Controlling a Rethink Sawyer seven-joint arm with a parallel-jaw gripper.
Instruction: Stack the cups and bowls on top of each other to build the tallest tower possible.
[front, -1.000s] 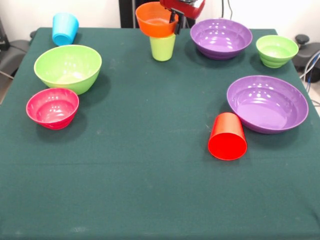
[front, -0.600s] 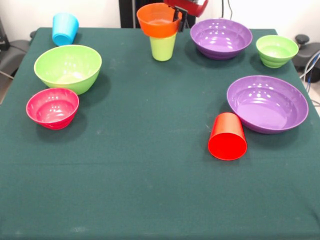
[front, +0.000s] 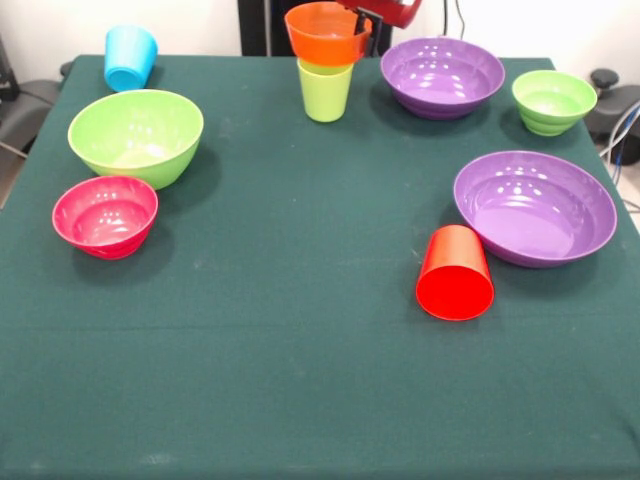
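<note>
arm: red, entering at far edge | gripper (front: 362, 22): fingers pinch right rim of glossy orange plastic bowl (front: 325, 33) | bowl: tilted, just above upright lime-green plastic tumbler (front: 325, 91), far centre of green-clothed table (front: 300, 350)

A: Counting bowls. I'm seeing six glossy round plastic ones: a large lime-green bowl (front: 136, 133), a pink bowl (front: 105, 215), an orange bowl (front: 326, 34), a small green bowl (front: 553, 101), and two purple bowls (front: 442, 75) (front: 535, 206).

B: Agreeing, six. Tumblers next; I'm finding three smooth tapered plastic cups: a sky-blue cup (front: 130, 57), a lime-green cup (front: 325, 91), a red cup (front: 455, 273).

A: Noting three as well. One dark green cloth-covered table (front: 300, 380) is showing under everything.
</note>
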